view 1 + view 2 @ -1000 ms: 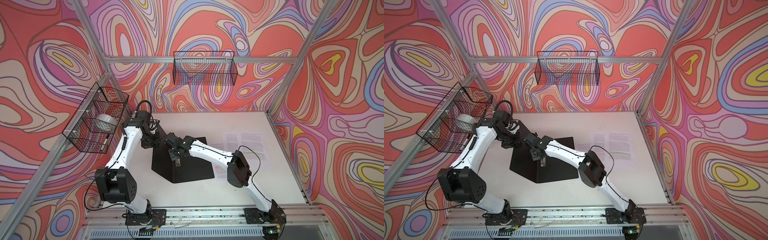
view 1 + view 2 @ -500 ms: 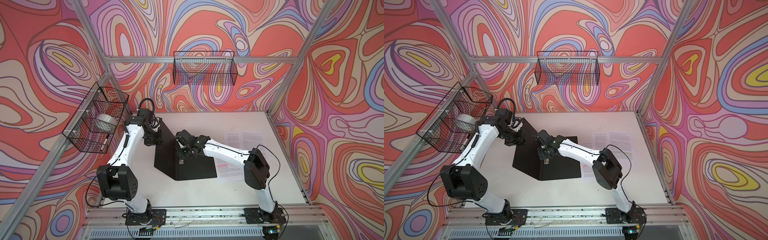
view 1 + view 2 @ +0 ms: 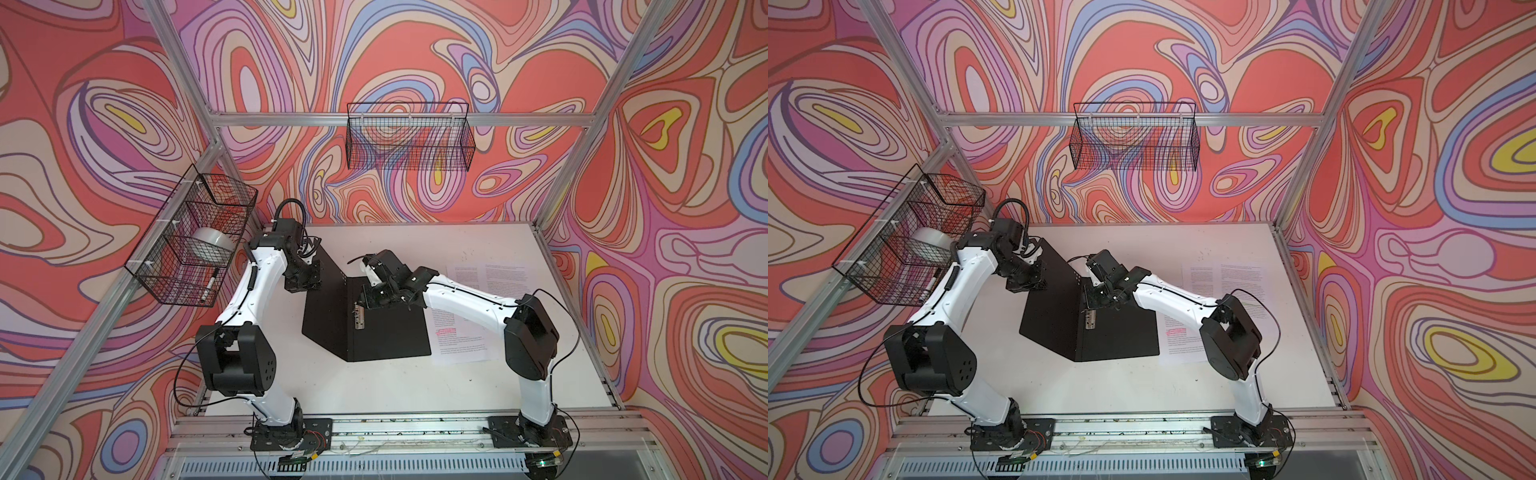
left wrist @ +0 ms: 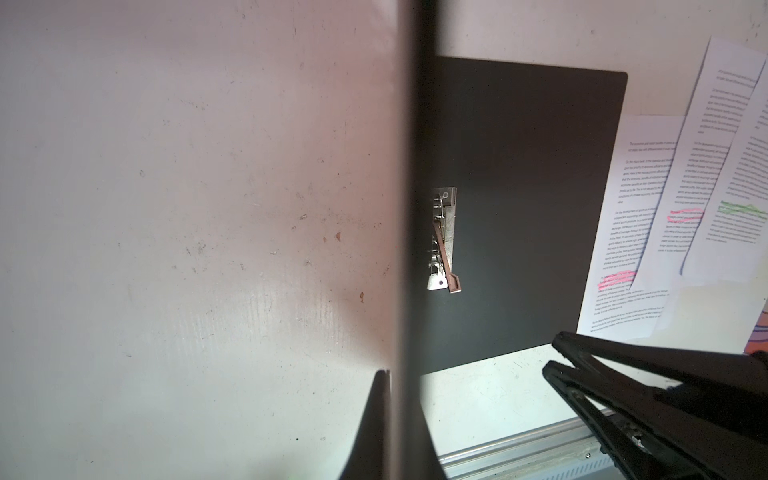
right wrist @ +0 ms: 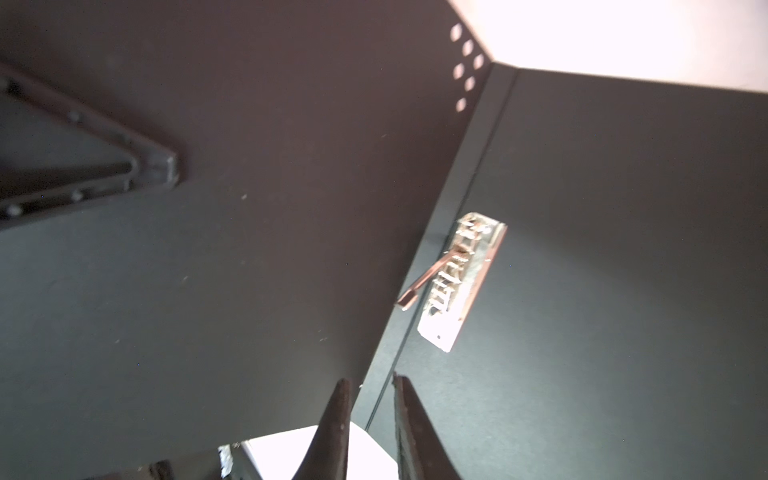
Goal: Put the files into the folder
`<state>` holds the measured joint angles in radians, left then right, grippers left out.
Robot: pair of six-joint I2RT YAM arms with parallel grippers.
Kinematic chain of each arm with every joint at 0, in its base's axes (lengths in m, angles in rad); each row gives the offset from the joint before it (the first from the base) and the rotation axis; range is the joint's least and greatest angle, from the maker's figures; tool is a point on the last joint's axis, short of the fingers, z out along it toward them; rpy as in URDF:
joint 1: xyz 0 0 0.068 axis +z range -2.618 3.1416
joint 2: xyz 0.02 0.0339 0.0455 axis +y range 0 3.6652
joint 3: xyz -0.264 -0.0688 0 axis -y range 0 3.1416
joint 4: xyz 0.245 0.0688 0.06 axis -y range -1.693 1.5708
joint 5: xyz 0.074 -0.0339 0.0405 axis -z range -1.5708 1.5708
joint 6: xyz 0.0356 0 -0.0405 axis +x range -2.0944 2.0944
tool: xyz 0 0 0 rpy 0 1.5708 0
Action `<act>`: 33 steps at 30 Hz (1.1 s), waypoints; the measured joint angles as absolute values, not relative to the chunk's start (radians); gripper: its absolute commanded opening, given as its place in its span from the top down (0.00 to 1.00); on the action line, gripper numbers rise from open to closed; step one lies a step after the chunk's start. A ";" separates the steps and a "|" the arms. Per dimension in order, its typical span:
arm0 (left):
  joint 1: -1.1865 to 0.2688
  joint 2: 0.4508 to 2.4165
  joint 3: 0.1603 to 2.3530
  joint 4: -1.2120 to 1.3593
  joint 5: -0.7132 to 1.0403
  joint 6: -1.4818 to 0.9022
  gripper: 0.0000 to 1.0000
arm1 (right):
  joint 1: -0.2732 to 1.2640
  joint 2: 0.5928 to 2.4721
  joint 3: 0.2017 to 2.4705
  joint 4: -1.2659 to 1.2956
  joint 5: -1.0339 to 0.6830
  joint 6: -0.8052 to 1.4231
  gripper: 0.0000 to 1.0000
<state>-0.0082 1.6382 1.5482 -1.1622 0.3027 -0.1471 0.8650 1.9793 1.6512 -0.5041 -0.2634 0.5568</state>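
The folder [image 3: 390,336] lies open with its black inside up and a metal spine clip [image 3: 358,318]. My left gripper [image 3: 305,282] is shut on the far edge of the left cover [image 3: 328,303] and holds it raised. In the left wrist view the gripper [image 4: 401,378] pinches that cover [image 4: 409,208], seen edge-on. My right gripper [image 3: 368,302] hovers over the spine just beyond the clip [image 5: 461,282]. Its jaws [image 5: 371,380] stand slightly open with nothing between them. The files [image 3: 469,332], white printed sheets with pink highlights, lie right of the folder, partly under its right cover.
A wire basket [image 3: 195,249] on the left wall holds a tape roll and a marker. Another wire basket [image 3: 409,141] hangs on the back wall. The white table [image 3: 415,382] ends at an aluminium rail in front. More sheets [image 3: 498,274] lie at the right rear.
The right arm's elbow has swung to the right and its gripper has shifted a little right along the spine. The left gripper keeps holding the cover up.
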 measured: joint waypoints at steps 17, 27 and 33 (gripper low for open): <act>-0.007 1.661 1.575 -1.171 0.341 -0.122 1.00 | 0.865 2.174 1.609 -0.417 -0.474 0.557 0.81; -0.007 1.673 1.583 -1.176 0.363 -0.122 1.00 | 0.862 2.228 1.713 -0.416 -0.474 0.532 0.81; -0.007 1.677 1.586 -1.178 0.366 -0.115 1.00 | 0.835 2.254 1.755 -0.419 -0.452 0.517 0.82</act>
<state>-0.0067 1.6768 1.5860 -1.1782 0.3660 -0.1150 0.8352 2.2543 1.7550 -0.4194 -0.4519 0.5167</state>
